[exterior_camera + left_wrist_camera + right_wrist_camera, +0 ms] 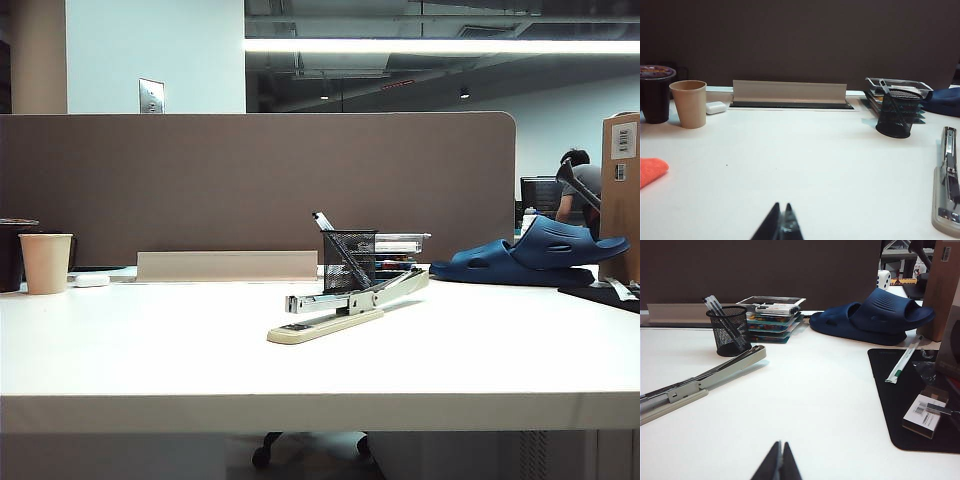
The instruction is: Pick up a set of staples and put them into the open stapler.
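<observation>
Both pincers clenched and empty above the counter; stapler lying ahead of them.

The left pincer (781,220) is seen with its tips pressed together, nothing held, well above the bare white counter (805,160). The stapler (948,185) lies ahead of it and far off to its right side, flat on the counter. The right pincer (780,460) is likewise closed tight and empty. From it, the stapler (700,382) lies ahead and to its left, well apart, with the silver arm raised at a slant above the beige base. Just beyond the stapler's far end a black mesh pen cup (730,330) is standing. A blue slipper (875,317) is placed further ahead to the right. The set of staples shows as a grey strip on the small white-labelled box on the black mat, at the right.
</observation>
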Controlling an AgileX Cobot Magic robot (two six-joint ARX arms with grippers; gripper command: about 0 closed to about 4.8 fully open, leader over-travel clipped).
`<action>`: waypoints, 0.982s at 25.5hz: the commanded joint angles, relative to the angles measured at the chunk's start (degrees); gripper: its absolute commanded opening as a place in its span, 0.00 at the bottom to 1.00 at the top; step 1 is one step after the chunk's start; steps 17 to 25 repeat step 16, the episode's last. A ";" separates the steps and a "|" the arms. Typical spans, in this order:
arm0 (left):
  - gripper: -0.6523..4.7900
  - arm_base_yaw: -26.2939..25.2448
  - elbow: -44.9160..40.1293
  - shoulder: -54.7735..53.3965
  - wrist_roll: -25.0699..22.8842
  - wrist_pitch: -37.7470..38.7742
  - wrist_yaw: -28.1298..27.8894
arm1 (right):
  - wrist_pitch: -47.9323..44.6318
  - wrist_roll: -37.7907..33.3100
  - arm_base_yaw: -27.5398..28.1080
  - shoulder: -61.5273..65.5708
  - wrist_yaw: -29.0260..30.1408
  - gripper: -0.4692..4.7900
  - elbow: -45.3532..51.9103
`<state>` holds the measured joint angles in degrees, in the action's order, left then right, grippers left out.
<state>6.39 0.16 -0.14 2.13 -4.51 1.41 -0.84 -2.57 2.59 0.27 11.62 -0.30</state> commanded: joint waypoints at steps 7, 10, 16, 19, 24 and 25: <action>0.11 -0.09 0.24 0.02 0.02 -1.11 0.31 | -0.96 -0.04 -0.09 -0.39 -0.13 0.08 0.31; 0.11 -0.09 0.24 0.02 0.02 -1.09 0.31 | -0.96 -0.04 -0.09 -0.39 -0.13 0.08 0.31; 0.11 -0.09 0.24 0.02 0.02 -1.09 0.31 | -0.96 -0.04 -0.09 -0.39 -0.13 0.08 0.31; 0.11 -0.09 0.24 0.02 0.02 -1.09 0.31 | -0.96 -0.04 -0.09 -0.39 -0.13 0.08 0.31; 0.11 -0.09 0.24 0.02 0.02 -1.09 0.31 | -0.96 -0.04 -0.09 -0.39 -0.13 0.08 0.31; 0.11 -0.09 0.24 0.02 0.02 -1.09 0.31 | -0.96 -0.04 -0.09 -0.39 -0.13 0.08 0.31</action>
